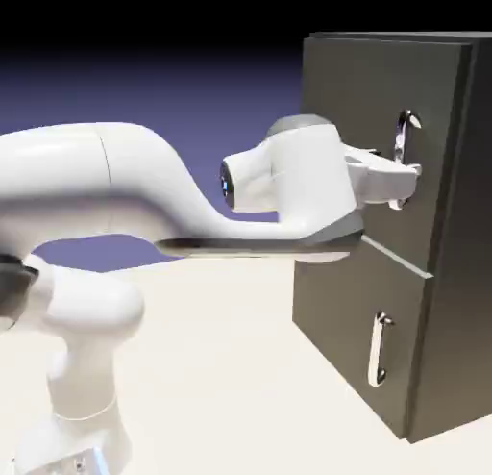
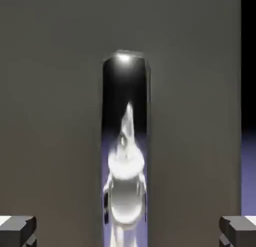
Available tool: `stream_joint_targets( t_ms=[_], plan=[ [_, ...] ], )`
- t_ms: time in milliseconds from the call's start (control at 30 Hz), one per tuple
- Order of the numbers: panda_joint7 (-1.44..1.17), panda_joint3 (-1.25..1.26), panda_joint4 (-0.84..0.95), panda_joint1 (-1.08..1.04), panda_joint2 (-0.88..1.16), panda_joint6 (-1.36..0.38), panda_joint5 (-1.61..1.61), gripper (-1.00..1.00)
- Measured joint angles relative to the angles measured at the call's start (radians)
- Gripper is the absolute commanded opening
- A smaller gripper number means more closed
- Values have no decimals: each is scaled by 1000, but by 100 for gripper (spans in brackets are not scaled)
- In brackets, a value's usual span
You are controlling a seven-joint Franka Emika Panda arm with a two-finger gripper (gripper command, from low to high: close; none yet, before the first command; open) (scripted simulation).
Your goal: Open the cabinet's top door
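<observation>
The cabinet [image 1: 452, 223] is a tall dark box at the exterior view's right. Its top door [image 1: 336, 108] looks closed and carries a long vertical silver handle [image 1: 409, 127]. My gripper [image 1: 404, 180] is at the lower part of that handle, reaching in from the left. In the hand view the shiny handle [image 2: 125, 156] runs vertically up the middle of the dark door panel [image 2: 50, 116]. The two grey fingertips [image 2: 17, 230] stand wide on either side, with clear gaps to the bar. The gripper [image 2: 127, 231] is open around the handle, not pressing on it.
Below the top door is the smaller lower door [image 1: 336, 338] with its short silver handle [image 1: 379, 348], also closed. The cabinet stands on a pale table [image 1: 221, 367]. My white arm [image 1: 144, 194] spans from the lower left to the door.
</observation>
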Motion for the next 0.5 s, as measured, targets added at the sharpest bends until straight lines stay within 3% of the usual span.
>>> stream_joint_targets(
  t_ms=[500],
  plan=[
    [-1,385,-313,-507,-18,-135,241,-100]
  ],
)
